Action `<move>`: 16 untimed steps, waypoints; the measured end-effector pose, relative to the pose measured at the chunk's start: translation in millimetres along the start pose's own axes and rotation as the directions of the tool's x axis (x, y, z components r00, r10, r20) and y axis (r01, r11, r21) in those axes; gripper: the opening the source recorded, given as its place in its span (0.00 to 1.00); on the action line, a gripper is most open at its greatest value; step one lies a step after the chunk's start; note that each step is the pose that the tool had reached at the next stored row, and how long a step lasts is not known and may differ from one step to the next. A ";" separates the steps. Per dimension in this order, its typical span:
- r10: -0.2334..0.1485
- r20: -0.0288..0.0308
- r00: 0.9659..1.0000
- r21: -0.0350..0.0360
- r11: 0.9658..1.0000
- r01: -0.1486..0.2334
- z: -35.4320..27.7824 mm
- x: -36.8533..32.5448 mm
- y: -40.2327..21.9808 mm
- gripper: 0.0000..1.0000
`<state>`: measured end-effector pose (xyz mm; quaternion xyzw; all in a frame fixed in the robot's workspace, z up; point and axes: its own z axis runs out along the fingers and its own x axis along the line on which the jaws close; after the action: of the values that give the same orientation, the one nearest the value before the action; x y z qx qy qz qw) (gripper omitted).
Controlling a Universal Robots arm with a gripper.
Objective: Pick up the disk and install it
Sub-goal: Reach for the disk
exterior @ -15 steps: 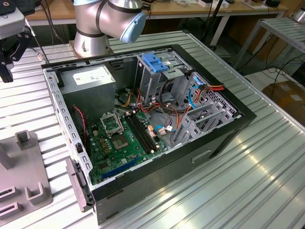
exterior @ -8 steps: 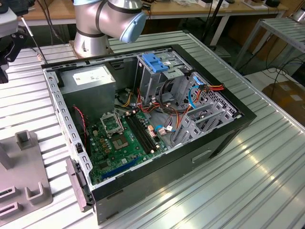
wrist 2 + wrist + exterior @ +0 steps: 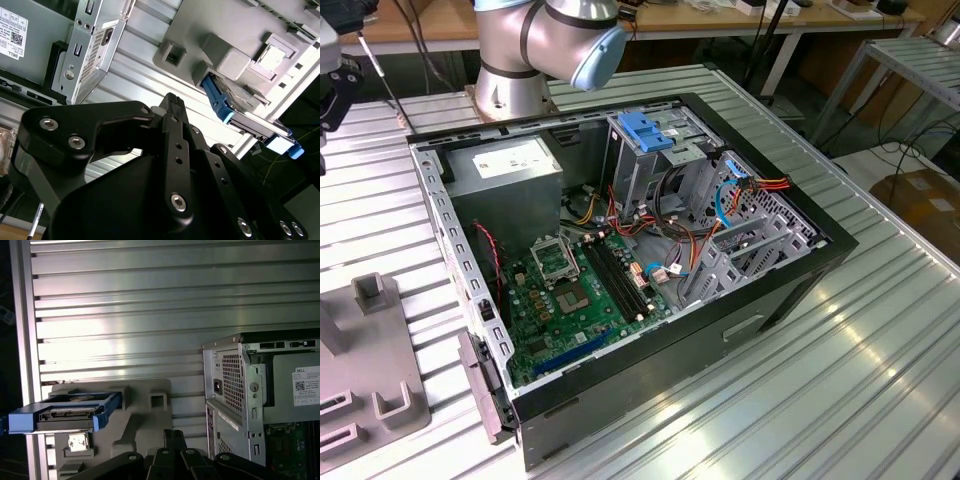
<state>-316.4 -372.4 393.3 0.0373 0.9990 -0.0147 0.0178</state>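
The ribbed aluminium table (image 3: pixel 840 380) carried everything, and its grooves ran behind the gripper in both wrist views. Taking the open computer case (image 3: pixel 770 290) as the dial's centre in the exterior view, the silver arm (image 3: pixel 550 40) rose at about eleven o'clock and a grey moulded holder (image 3: pixel 370 370) lay on the table at about eight o'clock, well apart from the case. Inside the case, the grey power-supply box (image 3: pixel 510 170) sat at ten o'clock, the green motherboard (image 3: pixel 580 290) lay flat toward six to seven o'clock, and the metal drive cage (image 3: pixel 655 130) with its blue plastic top stood at about one o'clock, with red and blue cables trailing beside it. In the first wrist view the perforated rear of the case (image 3: pixel 235 385) stood beside the holder (image 3: pixel 150 425). The black gripper (image 3: pixel 174 434) hung over the table close to the holder, its fingers pressed together with nothing between them, and it touched neither holder nor disk; the second wrist view showed the gripper (image 3: pixel 172 97) likewise clear of both. The disk (image 3: pixel 65 412) lay in the holder, one blue-railed end jutting past the holder's edge; in the second wrist view the disk (image 3: pixel 245 107) showed its silvery metal face between the blue rails, seated against the grey holder (image 3: pixel 225 55).
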 end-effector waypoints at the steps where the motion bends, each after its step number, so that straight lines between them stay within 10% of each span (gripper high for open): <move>1: 0.000 0.000 1.000 0.000 1.000 0.000 0.0 0.7 0.0 0.10; 16: 0.000 0.000 1.000 0.000 1.000 0.000 -0.5 16.2 -1.2 0.10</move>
<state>-332.6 -372.3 393.2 0.0373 0.9990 -0.0147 0.0179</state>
